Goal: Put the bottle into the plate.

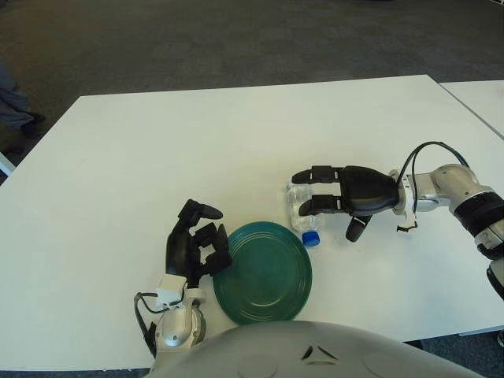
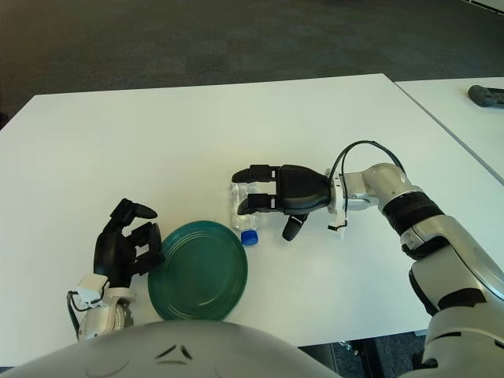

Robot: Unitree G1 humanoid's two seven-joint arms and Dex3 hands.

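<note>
The green plate sits on the white table, close to the edge nearest the robot. Nothing is in the plate. Its dish is bare and shiny.

The bottle is not in the plate. It is a clear plastic bottle and it lies on its side on the table, just beside the plate's far right rim. Its blue cap points toward the robot and is very near the plate's rim. No words or label can be read on the bottle.

The right hand comes in from the right side. Its black fingers reach flat over the top of the bottle, and its thumb hangs down on the right side of the cap. The fingers are stretched out long and are not wrapped around the bottle. It is hard to tell if they touch it.

The left hand is just beside the left rim of the plate. Its fingers are bent a little and hold nothing.

The far half of the table and its left side are wide and white, with lots of room. A second white table stands to the right, past a thin gap, and a dark thing lies on it. Dark carpet is behind the table.
</note>
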